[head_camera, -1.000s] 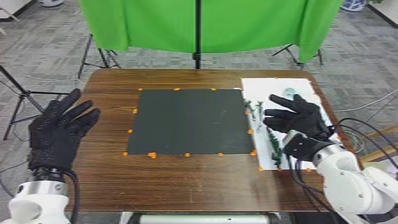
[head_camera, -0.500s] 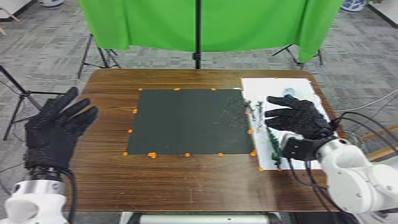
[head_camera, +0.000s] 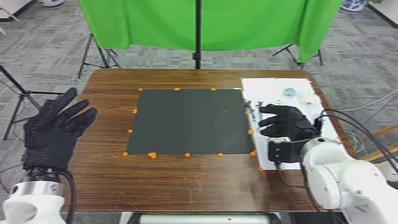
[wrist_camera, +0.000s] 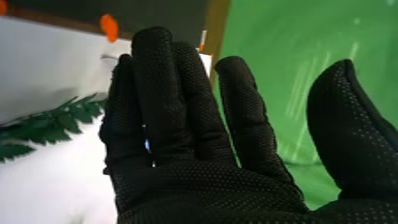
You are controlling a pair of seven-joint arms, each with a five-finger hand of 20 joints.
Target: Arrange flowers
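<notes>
Black-gloved, holds right hand (head_camera: 286, 125) wide open, empty, over white sheet (head_camera: 265, 89) near leafy sprig (wrist_camera: 64, 124). Holds left hand (head_camera: 50, 142) loosely open left of dark mat (head_camera: 191, 121), gripping nothing.

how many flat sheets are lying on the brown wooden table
2. A dark rectangular sheet lies in the middle of the brown wooden table; a white rectangular sheet lies to its right, partly hidden behind the black-gloved right robot hand.
</notes>
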